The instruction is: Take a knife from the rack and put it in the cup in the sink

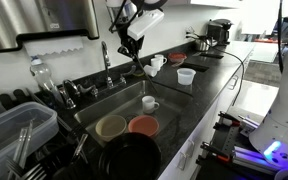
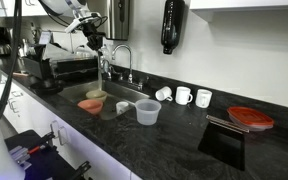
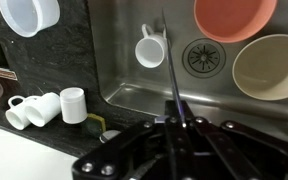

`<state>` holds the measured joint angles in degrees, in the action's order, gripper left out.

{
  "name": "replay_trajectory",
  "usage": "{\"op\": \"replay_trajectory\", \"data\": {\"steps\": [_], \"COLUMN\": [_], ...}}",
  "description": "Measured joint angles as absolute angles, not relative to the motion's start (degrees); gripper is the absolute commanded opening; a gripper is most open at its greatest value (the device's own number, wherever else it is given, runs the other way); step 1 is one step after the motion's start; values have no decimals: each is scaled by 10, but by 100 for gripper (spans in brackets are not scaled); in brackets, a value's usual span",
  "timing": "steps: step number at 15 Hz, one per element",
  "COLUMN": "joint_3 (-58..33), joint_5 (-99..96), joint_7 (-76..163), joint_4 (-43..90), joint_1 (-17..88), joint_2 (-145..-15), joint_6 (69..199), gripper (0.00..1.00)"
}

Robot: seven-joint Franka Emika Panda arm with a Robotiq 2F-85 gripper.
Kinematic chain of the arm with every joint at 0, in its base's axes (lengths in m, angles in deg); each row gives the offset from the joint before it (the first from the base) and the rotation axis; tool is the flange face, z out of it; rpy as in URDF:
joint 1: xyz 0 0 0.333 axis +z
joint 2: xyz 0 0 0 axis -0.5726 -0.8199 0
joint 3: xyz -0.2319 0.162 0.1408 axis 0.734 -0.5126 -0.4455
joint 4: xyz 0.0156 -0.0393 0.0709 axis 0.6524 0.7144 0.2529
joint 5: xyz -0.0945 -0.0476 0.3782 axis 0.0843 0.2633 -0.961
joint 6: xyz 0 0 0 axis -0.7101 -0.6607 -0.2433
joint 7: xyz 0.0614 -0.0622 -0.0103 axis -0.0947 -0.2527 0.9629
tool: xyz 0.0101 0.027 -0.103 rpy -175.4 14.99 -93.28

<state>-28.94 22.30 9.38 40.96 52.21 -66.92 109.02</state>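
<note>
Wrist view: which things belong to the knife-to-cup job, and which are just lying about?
Job in hand: knife, held in the gripper; cup; sink; rack, seen in an exterior view.

Lying about: orange bowl; beige bowl; white mugs on the worktop; translucent container.

Arm point(image 1: 144, 8): white, rounded casing with dark sections at the joints, as seen in both exterior views. Gripper point(image 3: 180, 124): matte black and angular in build. Crossed linkage bars and pivot points visible in wrist view. Cables and markings too small to confirm.
</note>
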Motion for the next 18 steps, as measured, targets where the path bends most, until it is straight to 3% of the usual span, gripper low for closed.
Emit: {"op": "replay_trajectory", "data": {"steps": [18], "joint_3": [-214], "joint_5": [225], "joint_7": [90], "joint_4": [322], "joint_1": [490], "joint_2": [-819], "joint_6": [1138], "gripper": [1]}}
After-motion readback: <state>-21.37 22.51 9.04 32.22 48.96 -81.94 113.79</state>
